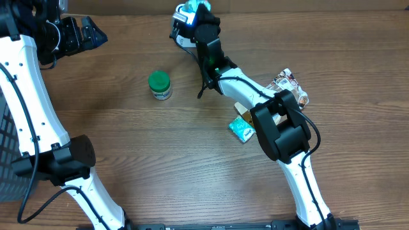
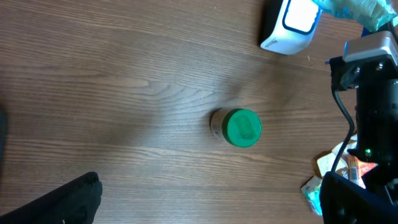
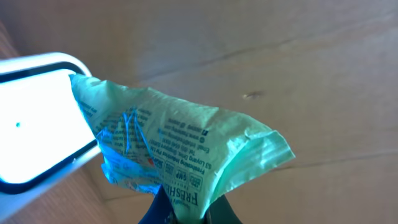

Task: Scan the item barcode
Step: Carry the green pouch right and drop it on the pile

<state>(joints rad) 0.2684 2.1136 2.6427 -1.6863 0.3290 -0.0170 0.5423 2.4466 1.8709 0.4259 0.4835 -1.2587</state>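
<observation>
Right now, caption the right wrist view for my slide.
Right fingers pinch a green printed packet beside the lit white scanner window.

One scanner (image 2: 289,25), one green-lidded jar (image 2: 239,127), two teal packets (image 3: 180,149) (image 1: 241,130), one printed packet (image 1: 291,86).

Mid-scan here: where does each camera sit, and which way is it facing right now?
Overhead: above the table, looking straight down; shows left arm, right arm, jar, scanner.
Left wrist: high, facing down at the jar; both own fingers show, plus the right arm.
Right wrist: close behind the green packet pinched in the right gripper, facing the scanner window.
Shared: all three show the scanner.
</observation>
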